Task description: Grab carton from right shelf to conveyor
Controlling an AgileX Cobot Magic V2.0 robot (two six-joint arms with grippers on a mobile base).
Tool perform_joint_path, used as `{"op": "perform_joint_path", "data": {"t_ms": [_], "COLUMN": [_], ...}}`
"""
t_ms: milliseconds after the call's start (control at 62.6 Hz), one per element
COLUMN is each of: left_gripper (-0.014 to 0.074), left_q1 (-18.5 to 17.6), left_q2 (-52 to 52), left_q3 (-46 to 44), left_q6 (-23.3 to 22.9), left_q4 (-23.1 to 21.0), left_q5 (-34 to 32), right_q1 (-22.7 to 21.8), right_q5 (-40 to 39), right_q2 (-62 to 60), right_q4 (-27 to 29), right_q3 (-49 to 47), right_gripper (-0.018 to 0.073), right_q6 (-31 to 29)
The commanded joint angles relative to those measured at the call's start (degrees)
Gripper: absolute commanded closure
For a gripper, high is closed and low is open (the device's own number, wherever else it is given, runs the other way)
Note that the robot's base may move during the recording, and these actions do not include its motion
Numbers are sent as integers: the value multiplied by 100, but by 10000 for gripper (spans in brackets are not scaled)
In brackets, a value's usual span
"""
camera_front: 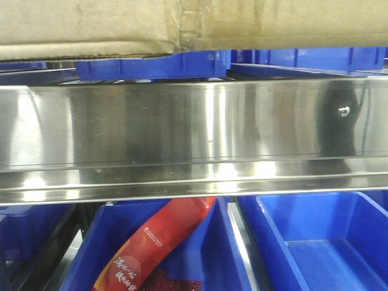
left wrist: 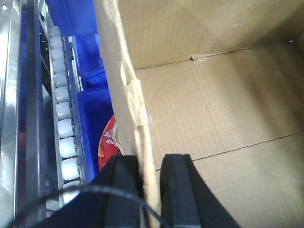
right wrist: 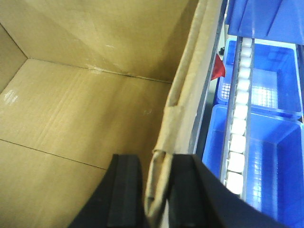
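Observation:
The brown carton (camera_front: 91, 24) fills the top of the front view, its bottom edge above the shiny steel rail of the right shelf (camera_front: 182, 127). In the left wrist view my left gripper (left wrist: 149, 161) straddles the carton's (left wrist: 213, 104) left wall, black fingers (left wrist: 175, 190) pressed on either side. In the right wrist view my right gripper (right wrist: 159, 161) straddles the carton's (right wrist: 85, 95) right wall the same way. The carton is open-topped and empty inside. The conveyor is out of view.
Blue bins (camera_front: 321, 242) sit below the rail, and one holds a red packet (camera_front: 157, 239). More blue bins (camera_front: 151, 63) stand just under the carton. White roller tracks (left wrist: 64, 111) (right wrist: 240, 118) and blue bins (right wrist: 270, 156) flank the carton on both sides.

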Motion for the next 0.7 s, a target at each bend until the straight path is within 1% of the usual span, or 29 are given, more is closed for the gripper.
{"op": "perform_joint_path", "data": {"t_ms": [0,575,687], "left_gripper": [602,602,602], "left_q1": [-53,-53,-53], "left_q2": [-74,-62,-62], "left_q3": [-37,-37,-37], "left_q6": [43,43,43], "left_q4": [-214,-214,-214], "left_q5": [-259,-259,-259], "right_q1": [39,39,39], "right_q5": [-386,-386,-387], "right_q2": [-59,-59,-59], "right_q4": [136,136,209], "right_q3": [-12,-12,-12], "right_gripper": [628,628,628], "right_q6": [-157,-157,-157]}}
